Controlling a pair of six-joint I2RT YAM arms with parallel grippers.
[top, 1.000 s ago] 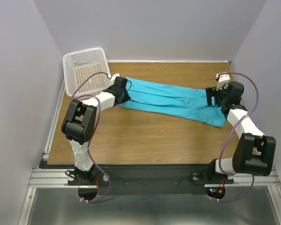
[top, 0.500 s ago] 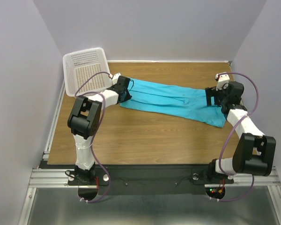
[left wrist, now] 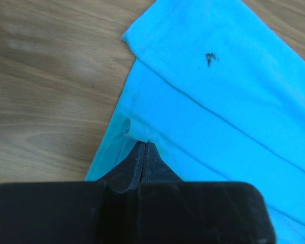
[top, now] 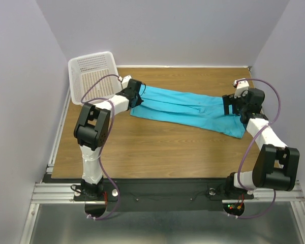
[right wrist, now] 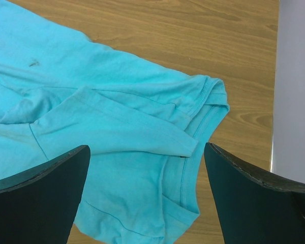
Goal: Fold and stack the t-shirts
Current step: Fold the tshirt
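From above, the plain turquoise short-sleeved cloth shirt (top: 188,108) lies stretched in a long crumpled band across the far half of the brown wood-grain table (top: 157,147). It runs from near the white perforated plastic basket (top: 91,76) at the far left corner towards the right edge. The left wrist view shows that the left gripper (left wrist: 145,155) has its black jaws pressed together on a pinched fold at the shirt's edge, and that a small dark speck (left wrist: 210,58) marks the cloth. The right wrist view alone shows the right gripper (right wrist: 146,148) with its jaws wide apart above a folded sleeve and a bunched edge, holding nothing. The left arm is sharply bent at its elbow, and the right arm reaches along the table's right side
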